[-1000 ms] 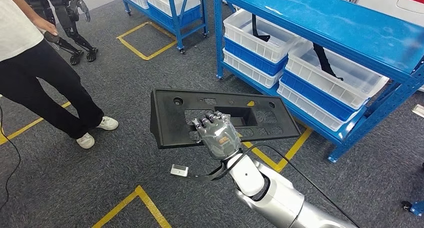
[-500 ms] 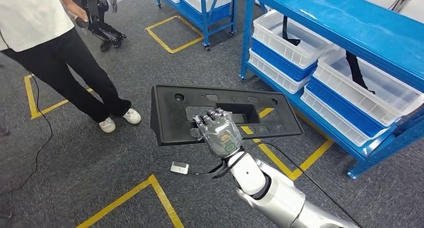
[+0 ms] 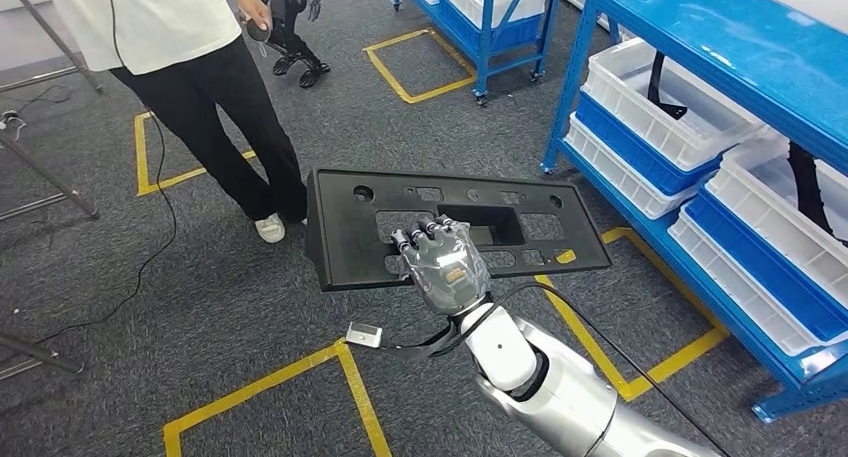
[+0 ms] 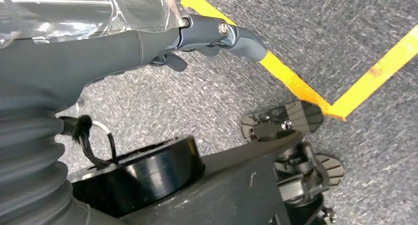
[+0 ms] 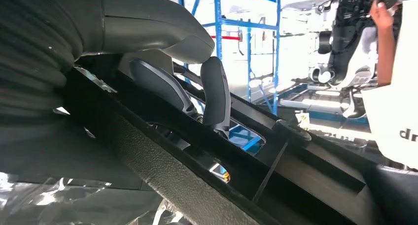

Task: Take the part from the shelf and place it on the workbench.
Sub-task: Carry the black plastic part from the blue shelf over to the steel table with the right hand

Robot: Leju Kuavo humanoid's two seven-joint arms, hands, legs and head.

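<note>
1. Grey carpet floor [image 3: 250, 317] with yellow tape, blue shelf [image 3: 700, 37] at right
2. Right hand [image 3: 447, 262] grips black part [image 3: 350, 227], fingers curled through its cutout, part held flat over floor
3. Left hand [image 4: 148, 38] hangs empty, fingers apart
4. Versus earlier frames whole view swings away from shelf: robot turning, part off shelf, tabletop not seen yet

person [image 3: 190, 67] at 11 o'clock cut off above the waist, right hand [image 3: 445, 265] fingertips curled through black panel's cutout, shelf [image 3: 740, 47] at 2 o'clock cropped
</note>
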